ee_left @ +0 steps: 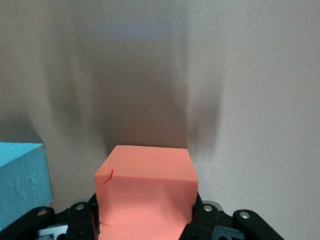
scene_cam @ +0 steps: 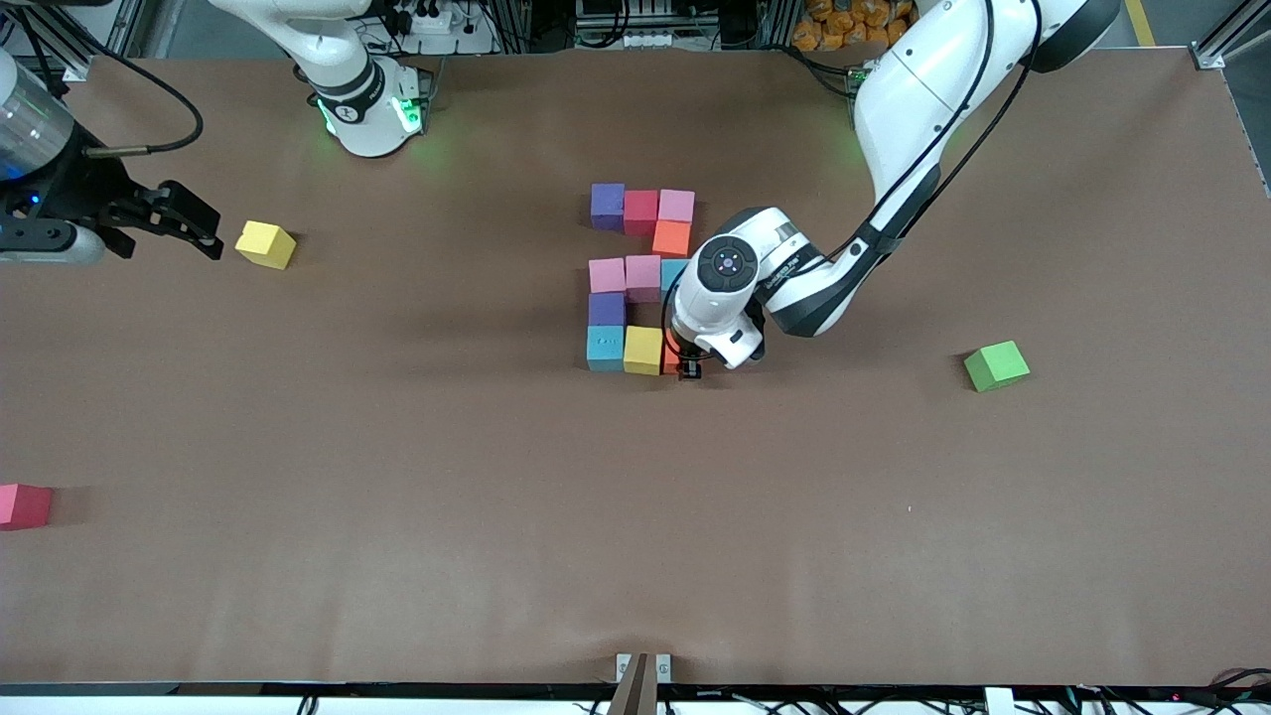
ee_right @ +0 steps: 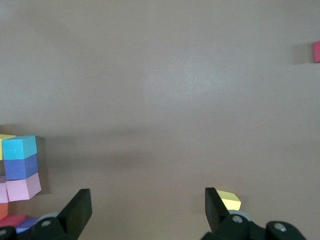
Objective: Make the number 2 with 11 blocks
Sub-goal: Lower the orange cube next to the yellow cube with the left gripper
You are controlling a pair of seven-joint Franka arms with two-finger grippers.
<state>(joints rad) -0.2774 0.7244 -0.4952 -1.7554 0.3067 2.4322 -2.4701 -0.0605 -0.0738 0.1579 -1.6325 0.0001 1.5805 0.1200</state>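
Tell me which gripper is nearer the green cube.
Left. The left gripper is at the digit's nearest row, holding an orange block; the right gripper hangs beside the loose yellow block.

From the front view I cannot see the left pincer point(scene_cam: 689, 369) in full: the wrist housing covers all but its tips. That housing also hides most of the orange block point(scene_cam: 672, 356) in the pincer and part of the light blue block point(scene_cam: 673, 273) in the middle row of the number 2 point(scene_cam: 640, 278). The red block point(scene_cam: 24, 505) is cut off by the picture's edge at the right arm's end of the worktop point(scene_cam: 397, 497). In the right wrist view, a finger point(ee_right: 216, 205) of the right pincer point(ee_right: 147, 210) partly hides the loose yellow block point(ee_right: 230, 200).
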